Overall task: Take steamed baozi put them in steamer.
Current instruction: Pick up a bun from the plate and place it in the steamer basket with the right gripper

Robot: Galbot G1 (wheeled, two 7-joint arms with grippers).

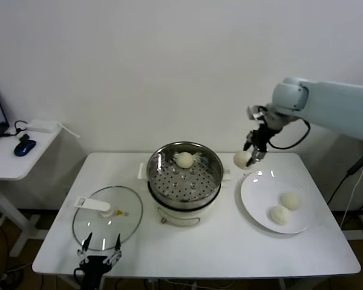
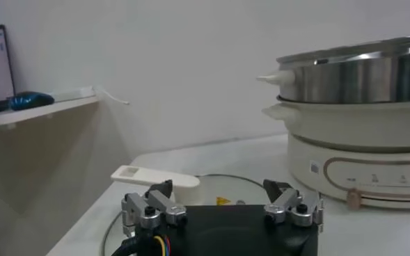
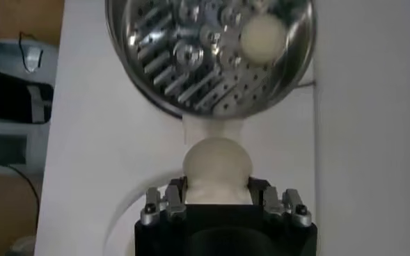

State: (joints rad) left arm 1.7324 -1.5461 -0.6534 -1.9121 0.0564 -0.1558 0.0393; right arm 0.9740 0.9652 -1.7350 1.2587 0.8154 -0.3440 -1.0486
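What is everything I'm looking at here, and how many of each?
steamed baozi: four, off-white; one in the steamer, one in the right pincer, two on the plate
steamer: one, shiny steel on white base, table centre
plate: one, white, robot's right of the steamer
glass lid: one, clear with white handle, left of the steamer
table: one, white
side table: one, white, far left
right pincer: shut on a bao, between steamer and plate
left pincer: open, near table edge by the lid

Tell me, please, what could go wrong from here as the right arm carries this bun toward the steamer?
The right gripper holds a baozi in the air between the plate and the steamer; a weak grip could drop it onto the table. Carried low, it might clip the steamer's rim. Released carelessly, it may land on the baozi already in the tray.
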